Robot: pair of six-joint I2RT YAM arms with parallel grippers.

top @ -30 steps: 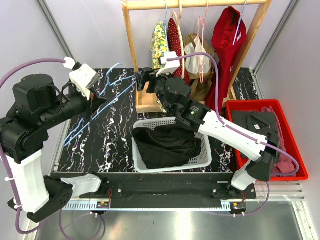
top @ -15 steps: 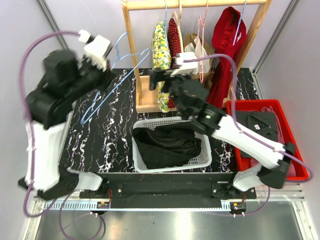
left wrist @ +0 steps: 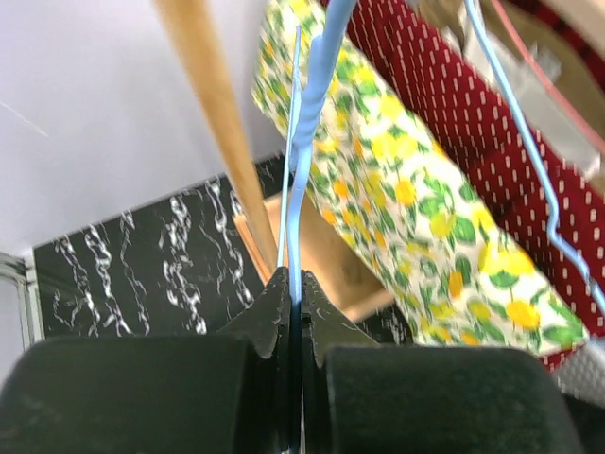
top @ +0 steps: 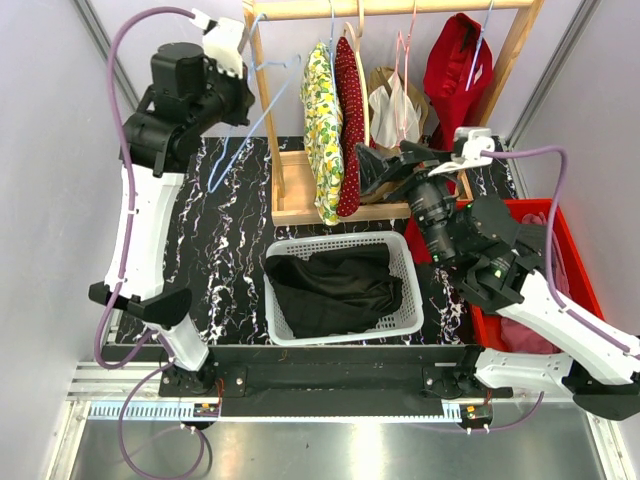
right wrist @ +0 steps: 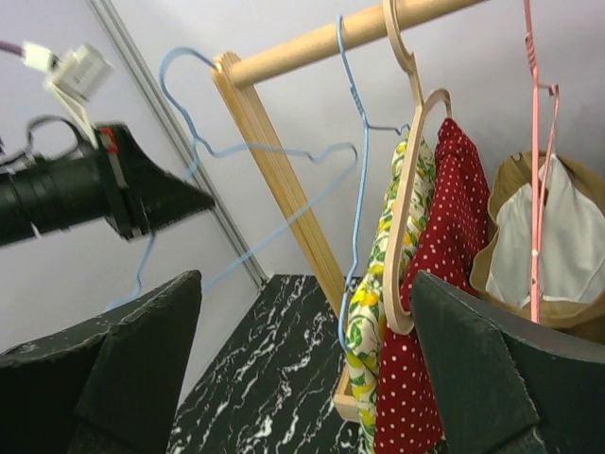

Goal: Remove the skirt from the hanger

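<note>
Looking down from above, the black skirt [top: 335, 285] lies heaped in the white basket [top: 412, 300] just in front of the wooden rack [top: 400, 8], off any hanger. The left gripper [top: 243, 92], raised beside the rack's left post, pinches a bare blue hanger [top: 248, 135]. The right gripper [top: 375, 172] faces the rack's middle, spread and empty. Four garments hang on the rack, and one red bin [top: 520, 203] of clothes sits by its right post.

From the left wrist, the fingers [left wrist: 265, 322] press together on the blue wire near the rack's post, with the floral dress [left wrist: 416, 189] just beyond.

From the right wrist, both pads [right wrist: 123, 359] stand wide apart. Three hangers show on the rack's rail: one blue, one wooden, one pink. The held one makes four.

The removal looks done, so parking the hanger seems to be what remains. It would go best to lift the hook above the rail between post and floral dress, lower it on, then release, keeping clear of the neighbouring hanger.
</note>
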